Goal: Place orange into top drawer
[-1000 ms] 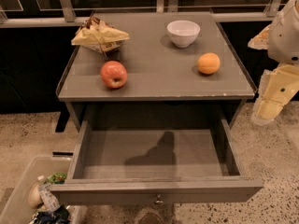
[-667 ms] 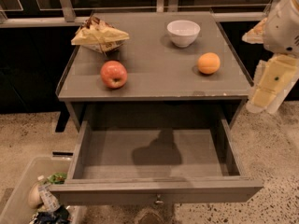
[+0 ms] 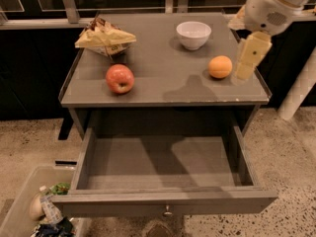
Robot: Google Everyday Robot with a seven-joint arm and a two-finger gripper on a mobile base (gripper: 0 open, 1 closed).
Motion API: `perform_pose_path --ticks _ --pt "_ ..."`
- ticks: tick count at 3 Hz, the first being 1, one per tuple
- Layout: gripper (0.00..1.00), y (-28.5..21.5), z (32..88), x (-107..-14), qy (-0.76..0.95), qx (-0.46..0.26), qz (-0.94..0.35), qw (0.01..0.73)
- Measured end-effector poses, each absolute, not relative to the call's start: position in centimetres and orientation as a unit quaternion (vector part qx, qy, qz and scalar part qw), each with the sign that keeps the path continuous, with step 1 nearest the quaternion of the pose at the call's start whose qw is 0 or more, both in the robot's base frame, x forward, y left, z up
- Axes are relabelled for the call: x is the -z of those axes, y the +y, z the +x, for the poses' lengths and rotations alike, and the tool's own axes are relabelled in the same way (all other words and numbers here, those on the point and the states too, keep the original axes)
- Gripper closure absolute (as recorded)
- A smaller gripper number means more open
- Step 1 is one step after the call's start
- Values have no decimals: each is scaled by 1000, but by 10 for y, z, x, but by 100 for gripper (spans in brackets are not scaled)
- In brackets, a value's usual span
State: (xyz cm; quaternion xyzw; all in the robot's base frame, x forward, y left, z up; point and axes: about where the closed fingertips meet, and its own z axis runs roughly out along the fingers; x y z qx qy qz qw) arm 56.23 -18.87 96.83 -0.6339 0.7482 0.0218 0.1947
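Note:
The orange [image 3: 220,66] lies on the right side of the grey cabinet top [image 3: 163,90], in front of a white bowl. My gripper [image 3: 244,72] hangs from the white arm at the upper right and points down. It is just to the right of the orange, above the cabinet's right edge, and holds nothing that I can see. The top drawer [image 3: 163,199] is pulled out wide below the cabinet top. Its inside is empty, and a small round knob [image 3: 168,212] sits at the centre of its front panel.
A red-yellow apple [image 3: 120,78] lies at the left front of the top. A chip bag [image 3: 104,37] lies at the back left and a white bowl [image 3: 193,34] at the back. A bin with trash [image 3: 29,216] stands on the floor at the lower left. A white post [image 3: 298,90] stands at the right.
My arm has moved left, from beside the cabinet's right edge to close beside the orange. The orange, the apple and the drawer have not moved.

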Motion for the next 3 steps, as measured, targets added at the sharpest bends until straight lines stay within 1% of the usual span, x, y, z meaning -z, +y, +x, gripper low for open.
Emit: perform_pose_path --ticks 1,2,3 --pt "0 -175 613 -962 749 -15 -631 203" --pt "0 -175 613 -962 749 -15 -631 203" --pt "0 -193 634 -945 753 -26 -623 211"
